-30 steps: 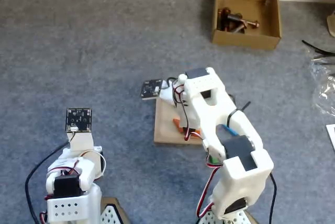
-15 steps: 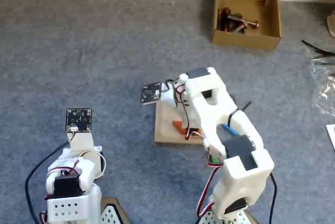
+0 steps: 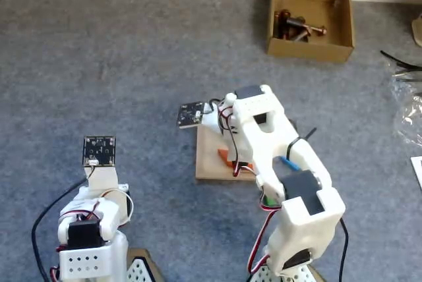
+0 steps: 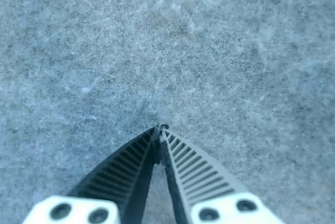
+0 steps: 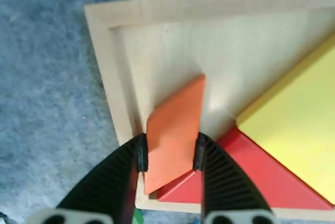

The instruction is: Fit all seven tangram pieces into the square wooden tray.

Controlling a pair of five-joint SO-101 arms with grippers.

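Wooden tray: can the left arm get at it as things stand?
Probably, though only the wooden tray at its left edge. Carpet lies between it and the left claw, but the right arm hangs over most of the tray, right claw shut on the orange parallelogram.

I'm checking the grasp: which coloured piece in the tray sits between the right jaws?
The orange parallelogram, held by its two long edges near a corner of the tray; the red triangle and yellow piece lie free beside it.
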